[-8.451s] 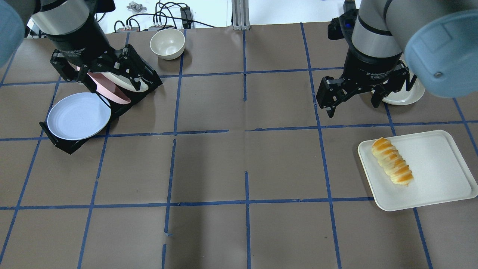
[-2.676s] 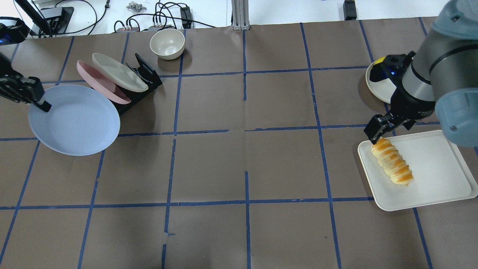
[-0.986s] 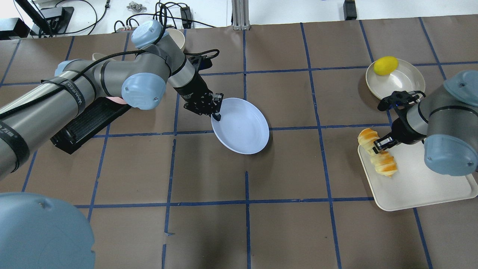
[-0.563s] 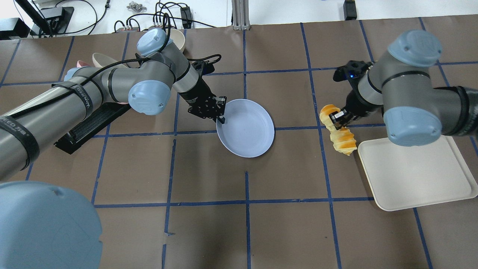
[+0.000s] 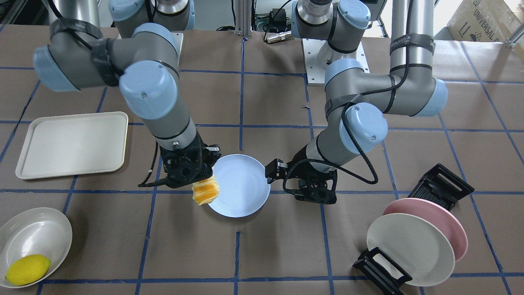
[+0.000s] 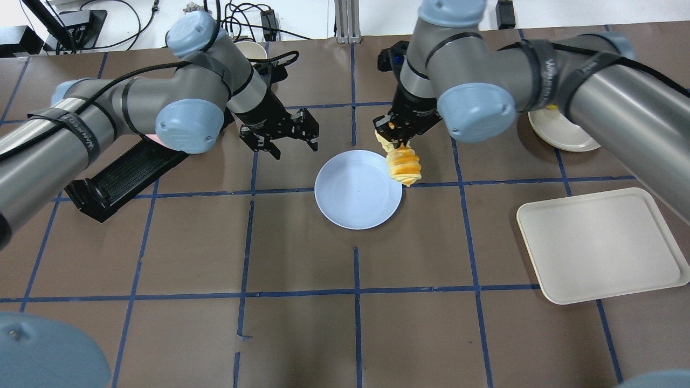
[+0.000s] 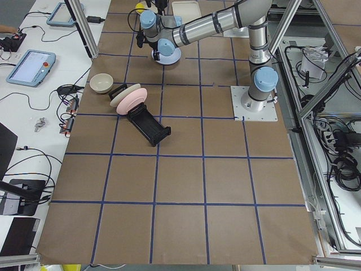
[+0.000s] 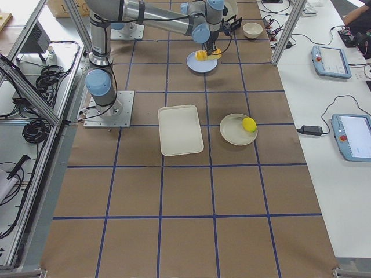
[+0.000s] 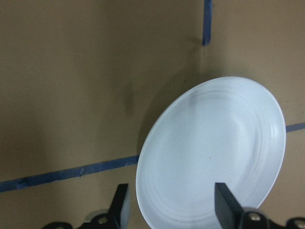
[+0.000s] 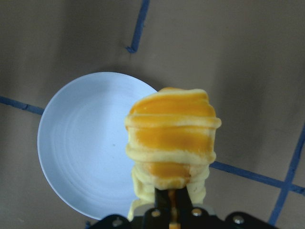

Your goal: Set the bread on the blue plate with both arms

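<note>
The blue plate (image 6: 358, 189) lies flat on the table's middle; it also shows in the front view (image 5: 239, 185) and both wrist views (image 9: 214, 152) (image 10: 86, 143). My right gripper (image 6: 396, 134) is shut on the upper end of the bread (image 6: 404, 167). The orange and cream striped bread hangs down in the air over the plate's right rim (image 5: 206, 192) (image 10: 171, 143). My left gripper (image 6: 285, 134) is open and empty, just left of and behind the plate, apart from it (image 5: 313, 190).
An empty white tray (image 6: 604, 245) lies at the right. A cream plate (image 5: 37, 229) with a yellow lemon (image 5: 26, 268) sits behind it. A black rack (image 6: 118, 178) with a pink plate (image 5: 450, 221) and a cream plate (image 5: 409, 250) stands at the left, a bowl (image 6: 253, 48) behind.
My left gripper set the blue plate down in the middle, let go and drew back to the left. My right gripper carried the bread from the tray leftward to the plate's rim.
</note>
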